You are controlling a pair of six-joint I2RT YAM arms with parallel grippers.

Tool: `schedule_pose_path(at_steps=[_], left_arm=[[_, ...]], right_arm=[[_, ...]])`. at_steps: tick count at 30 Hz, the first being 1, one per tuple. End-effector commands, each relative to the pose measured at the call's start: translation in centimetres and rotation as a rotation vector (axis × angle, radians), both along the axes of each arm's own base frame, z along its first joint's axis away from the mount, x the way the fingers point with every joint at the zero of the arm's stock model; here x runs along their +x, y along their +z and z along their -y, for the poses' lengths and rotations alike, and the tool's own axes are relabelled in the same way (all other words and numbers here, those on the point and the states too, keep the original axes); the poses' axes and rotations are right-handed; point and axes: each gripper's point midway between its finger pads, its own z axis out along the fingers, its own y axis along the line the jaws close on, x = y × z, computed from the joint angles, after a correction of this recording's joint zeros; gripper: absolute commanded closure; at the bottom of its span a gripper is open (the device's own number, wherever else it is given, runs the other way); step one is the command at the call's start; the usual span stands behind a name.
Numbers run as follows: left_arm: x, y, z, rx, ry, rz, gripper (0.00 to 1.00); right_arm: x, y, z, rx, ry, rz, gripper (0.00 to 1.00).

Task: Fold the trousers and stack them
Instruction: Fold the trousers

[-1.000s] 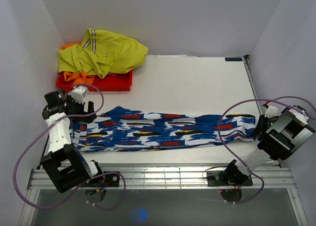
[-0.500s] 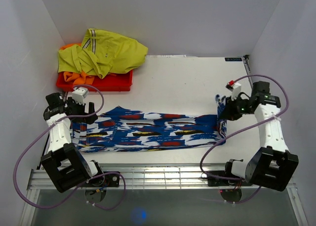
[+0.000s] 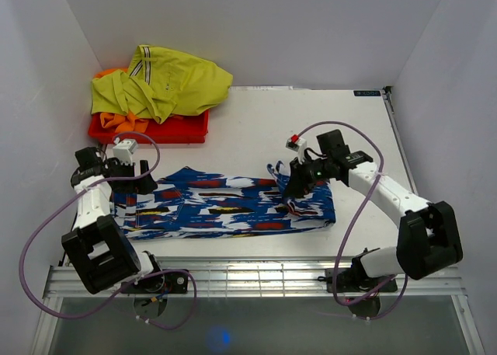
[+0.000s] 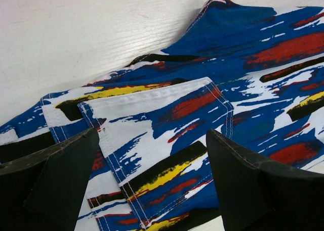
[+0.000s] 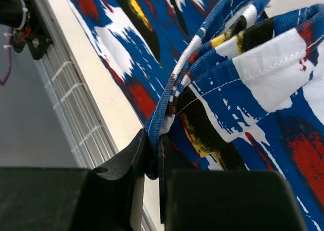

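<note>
And there we had it: the trousers (image 3: 225,203) lay stretched across the near half of the white table (image 3: 311,130), running from 9 o'clock towards 3 o'clock, royal blue splashed with white, red, black and a little yellow. Over at the 3 o'clock end the right gripper (image 3: 293,186) was pinched tight on the leg hem, and we saw that end lifted and doubled back towards 9 o'clock, so that a fold sat at the garment's 3 o'clock edge while the hem hung over the blue cloth beneath. From the right wrist we got the proof: the two dark fingers (image 5: 126,160) were pressed together with bunched layers of hem squeezed between them, the fabric billowing up towards 1 o'clock and the slatted rail (image 5: 76,109) of the near edge running past at 9 o'clock. At the other end the left gripper (image 3: 138,186) hung over the waist at 9 o'clock with its jaws spread wide, gripping nothing. Its own camera showed us both fingers (image 4: 61,170) standing well apart to either side of a stitched patch pocket (image 4: 152,114); whether they touched the cloth we could not tell. Away at the 10 o'clock corner a crumpled yellow-green garment (image 3: 159,83) with dark stripes was heaped on top of an orange garment (image 3: 167,128), well apart from the trousers.
</note>
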Motion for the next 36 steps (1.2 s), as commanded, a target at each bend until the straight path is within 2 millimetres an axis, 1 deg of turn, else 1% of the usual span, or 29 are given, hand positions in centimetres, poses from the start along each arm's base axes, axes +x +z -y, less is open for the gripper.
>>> schedule_pose_path(at_steps=[1,2,3,4,6,8,9,11,12,14,15,19,20,21,23,24,25,26,27,29,30,32,33,36], left_arm=[[-0.1,0.0,0.8,-0.054,0.012,-0.012,0.02],[-0.2,-0.1,0.9,-0.060,0.010,-0.019,0.02],[-0.2,-0.1,0.9,-0.059,0.008,-0.020,0.02],[-0.3,-0.1,0.9,-0.057,0.007,-0.020,0.02],[-0.4,-0.2,1.0,-0.060,0.000,-0.023,0.02],[-0.4,-0.2,1.1,-0.062,-0.005,-0.021,0.02],[-0.3,-0.1,1.1,-0.063,-0.007,-0.018,0.02],[-0.3,-0.1,1.1,-0.061,-0.008,-0.016,0.02],[-0.4,-0.2,1.1,-0.059,-0.009,-0.016,0.02],[-0.4,-0.3,1.0,-0.053,-0.008,-0.019,0.02],[-0.5,-0.4,1.0,-0.051,-0.007,-0.022,0.02],[-0.6,-0.7,0.9,-0.038,-0.012,-0.026,0.02],[-0.6,-0.8,0.8,-0.035,-0.013,-0.024,0.02],[-0.7,-0.9,0.8,-0.034,-0.010,-0.027,0.02],[-0.7,-1.0,0.8,-0.034,-0.011,-0.029,0.02],[-0.7,-1.1,0.8,-0.036,-0.011,-0.032,0.02],[-0.8,-1.2,0.9,-0.038,-0.012,-0.038,0.02],[-0.8,-1.3,0.9,-0.040,-0.013,-0.037,0.02],[-0.8,-1.4,0.9,-0.040,-0.014,-0.039,0.02],[-0.9,-1.5,1.0,-0.045,-0.015,-0.042,0.02],[-0.9,-1.5,1.0,-0.046,-0.017,-0.042,0.02],[-0.9,-1.5,1.0,-0.043,-0.019,-0.040,0.02],[-0.8,-1.5,0.9,-0.042,-0.020,-0.039,0.02],[-0.7,-1.3,1.0,-0.044,-0.025,-0.033,0.02]], right_arm=[[-0.1,1.3,-4.2,0.099,0.044,0.029,0.92],[-0.2,1.2,-4.8,0.101,0.052,0.030,0.92],[-0.4,0.9,-5.8,0.107,0.076,0.034,0.92],[-0.5,0.7,-6.3,0.106,0.080,0.027,0.92],[-0.4,0.9,-7.7,0.128,0.088,0.026,0.92],[-0.4,1.2,-8.6,0.143,0.079,0.018,0.92],[-0.4,1.5,-9.5,0.162,0.092,0.041,0.92],[-0.8,1.5,-10.5,0.173,0.100,0.035,0.92],[-1.4,1.4,-11.5,0.172,0.127,0.036,0.92],[-1.5,1.2,-12.5,0.166,0.137,0.047,0.92],[-1.9,0.8,-13.2,0.157,0.154,0.038,0.92],[-2.7,-0.2,-14.7,0.138,0.173,0.018,0.92],[-2.5,0.1,-15.3,0.155,0.179,0.040,0.92],[-2.9,-0.3,-15.7,0.147,0.184,0.031,0.92],[-2.8,-0.5,-16.2,0.144,0.176,0.028,0.92],[-2.6,-1.0,-16.5,0.141,0.172,0.022,0.92],[-2.3,-0.9,-16.8,0.140,0.160,0.019,0.92],[-2.2,-1.0,-17.0,0.141,0.161,0.012,0.92],[-2.2,-1.7,-17.3,0.130,0.162,-0.005,0.92],[-2.2,-1.6,-18.0,0.135,0.161,-0.018,0.92],[-2.1,-2.0,-18.3,0.134,0.161,-0.028,0.92],[-2.3,-1.9,-19.0,0.138,0.170,-0.038,0.92],[-2.4,-2.5,-19.2,0.131,0.177,-0.054,0.92],[-2.5,-3.2,-19.8,0.119,0.190,-0.081,0.92]])
